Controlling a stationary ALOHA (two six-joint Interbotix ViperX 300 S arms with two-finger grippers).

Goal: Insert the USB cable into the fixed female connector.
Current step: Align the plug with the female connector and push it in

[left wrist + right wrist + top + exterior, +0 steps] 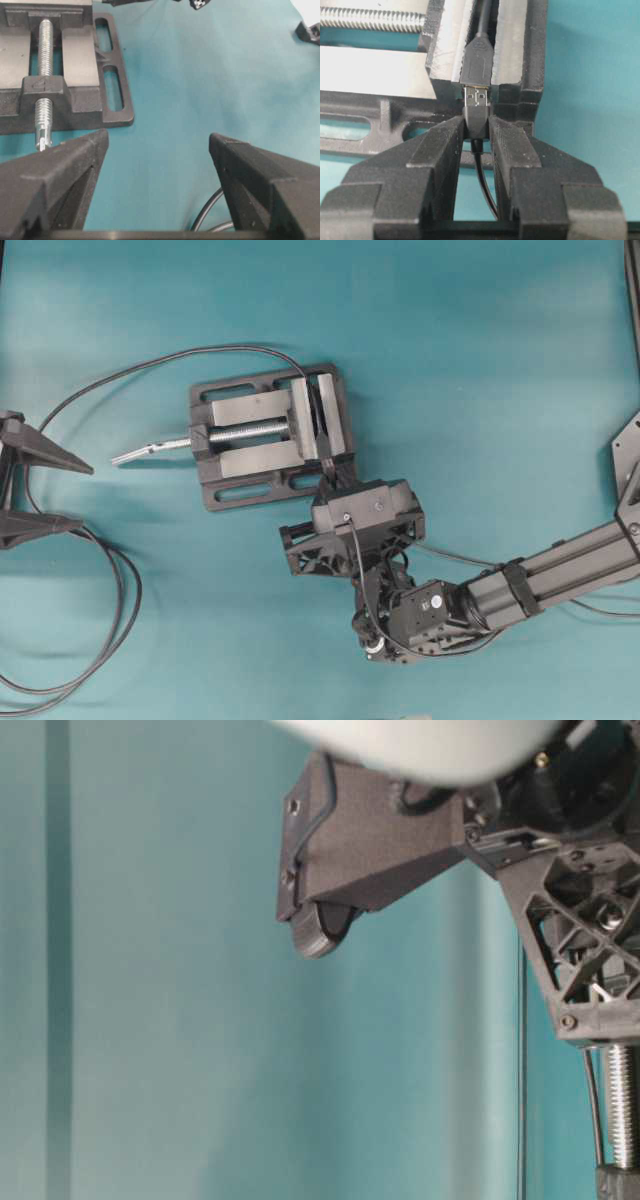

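Hardly any writing is showing in these views. In the right wrist view, a faint USB trident sign is showing, moulded into the top of the fixed female connector (476,60) sitting between the vise (440,45) jaws; it is barely legible. In the left wrist view, a raised cast mark resembling a "4" is showing on the vise's screw block (44,84), though it is too blurred to confirm. Nothing else readable is appearing anywhere.
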